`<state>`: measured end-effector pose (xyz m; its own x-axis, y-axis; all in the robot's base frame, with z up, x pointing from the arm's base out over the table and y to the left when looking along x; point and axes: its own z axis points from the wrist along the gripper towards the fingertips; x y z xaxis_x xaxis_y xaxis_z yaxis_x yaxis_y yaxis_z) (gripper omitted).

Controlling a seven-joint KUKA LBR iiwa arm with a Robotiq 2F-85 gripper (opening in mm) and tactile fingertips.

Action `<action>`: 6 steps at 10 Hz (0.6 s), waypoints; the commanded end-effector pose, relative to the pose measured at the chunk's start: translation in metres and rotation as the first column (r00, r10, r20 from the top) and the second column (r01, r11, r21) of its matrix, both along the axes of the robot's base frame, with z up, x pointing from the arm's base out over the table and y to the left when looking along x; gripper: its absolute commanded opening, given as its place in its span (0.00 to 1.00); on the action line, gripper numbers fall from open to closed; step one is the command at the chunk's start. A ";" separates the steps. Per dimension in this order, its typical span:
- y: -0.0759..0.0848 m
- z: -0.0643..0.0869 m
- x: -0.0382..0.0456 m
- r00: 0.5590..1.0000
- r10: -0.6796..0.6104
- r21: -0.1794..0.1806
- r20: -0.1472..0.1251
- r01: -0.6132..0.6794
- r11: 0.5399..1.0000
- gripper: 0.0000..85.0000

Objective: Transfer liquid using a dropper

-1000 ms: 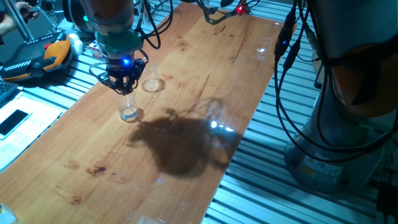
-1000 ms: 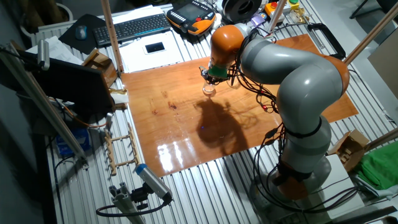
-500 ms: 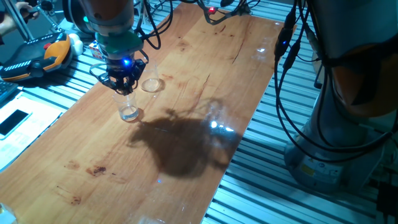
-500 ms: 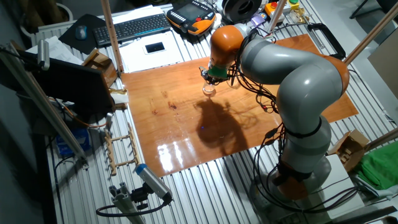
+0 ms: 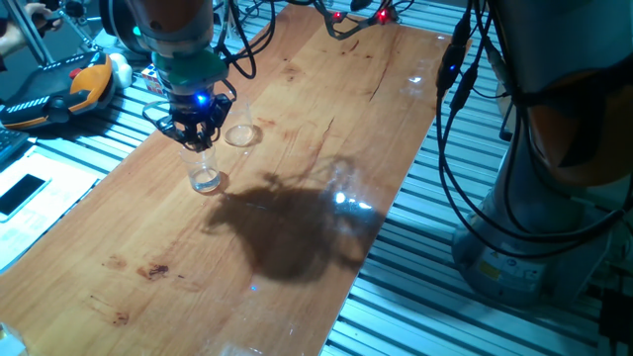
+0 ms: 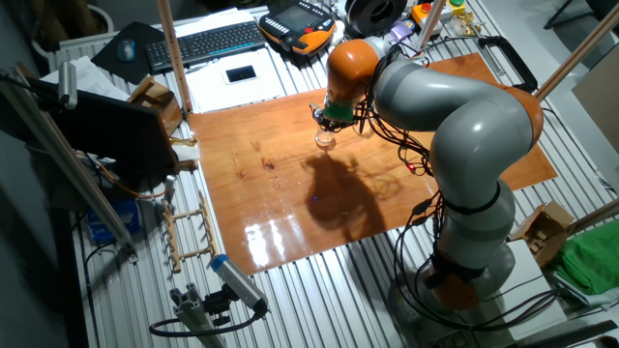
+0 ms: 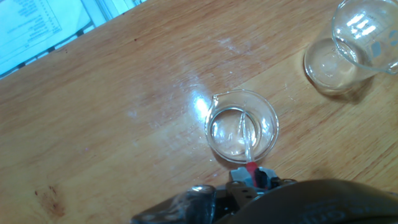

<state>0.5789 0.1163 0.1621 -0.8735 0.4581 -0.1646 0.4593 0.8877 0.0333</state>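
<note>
Two glasses crowd your gripper [image 5: 197, 138], clamped on the dropper [image 7: 244, 138] inside one beaker [image 7: 242, 126]; wooden table [image 5: 326, 119] open beyond.

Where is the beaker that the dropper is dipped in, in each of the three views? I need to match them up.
One fixed view: the beaker stands upper left, right below the gripper.
The other fixed view: top centre, a small glint under the gripper.
Hand view: centre, the dropper inside it.
Shared landmark: the second glass vessel beside it.
</note>
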 end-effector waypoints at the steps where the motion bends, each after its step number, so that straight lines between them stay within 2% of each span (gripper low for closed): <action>1: 0.000 0.000 -0.0002 1.000 0.000 0.000 0.000 0.000 1.000 0.18; 6: 0.000 -0.001 -0.0008 1.000 0.001 0.009 -0.014 -0.001 1.000 0.19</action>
